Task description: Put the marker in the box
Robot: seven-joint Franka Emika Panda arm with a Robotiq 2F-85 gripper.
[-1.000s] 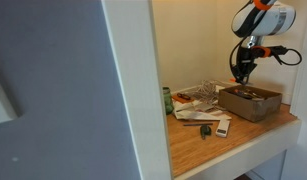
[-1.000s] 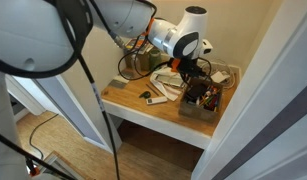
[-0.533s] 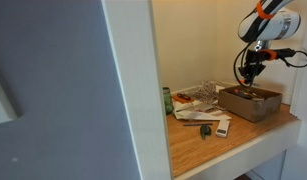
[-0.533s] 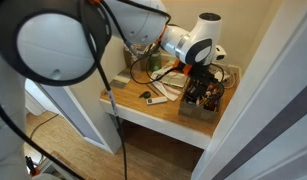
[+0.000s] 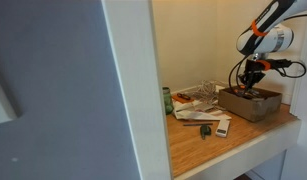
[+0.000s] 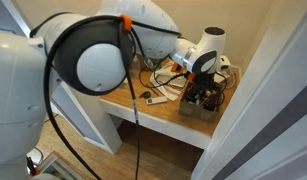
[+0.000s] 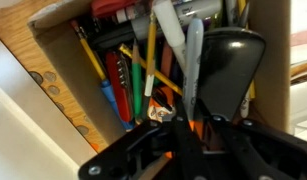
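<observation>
The box is a low tan cardboard box at the right end of the wooden table; it also shows in an exterior view. In the wrist view its wall holds several pens, pencils and markers. My gripper hangs just above the box's contents, also seen in an exterior view. In the wrist view the gripper is shut on a grey-white marker, which points down into the box.
Loose papers, a green can, a small green object and a white flat item lie to the left of the box. A white door frame blocks the near side. A wall stands close beside the box.
The gripper has come down from well above the box to just over its contents, and the arm has shifted a little to the right.
</observation>
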